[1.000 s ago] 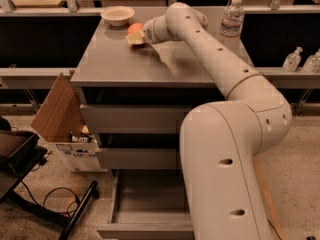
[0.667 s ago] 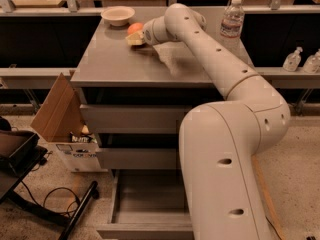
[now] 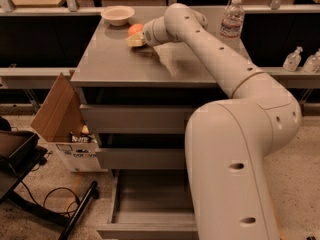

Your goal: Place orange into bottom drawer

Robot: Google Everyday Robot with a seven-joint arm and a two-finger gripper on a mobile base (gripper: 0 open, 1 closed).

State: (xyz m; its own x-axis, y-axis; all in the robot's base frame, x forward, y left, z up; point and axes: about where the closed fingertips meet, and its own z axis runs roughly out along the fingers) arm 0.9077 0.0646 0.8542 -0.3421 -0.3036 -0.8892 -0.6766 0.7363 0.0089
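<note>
Evidently the gripper (image 3: 135, 40) is set against the orange (image 3: 135, 29) at the back of the cabinet top (image 3: 115, 64), near the cream bowl (image 3: 117, 15), presumably for pickup; whether it's clamped can't be told. The bottom drawer (image 3: 150, 196) is left pulled out below, ready to receive. A water bottle (image 3: 231, 18) is seen rear right, a cardboard box (image 3: 60, 119) on the speckled floor (image 3: 300, 184).

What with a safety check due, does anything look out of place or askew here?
Only the cardboard box left of the cabinet: it stands on the floor with its flap tilted outward. The bottom drawer is pulled open, fitting the task. The gripper sits at the orange on the cabinet top.
</note>
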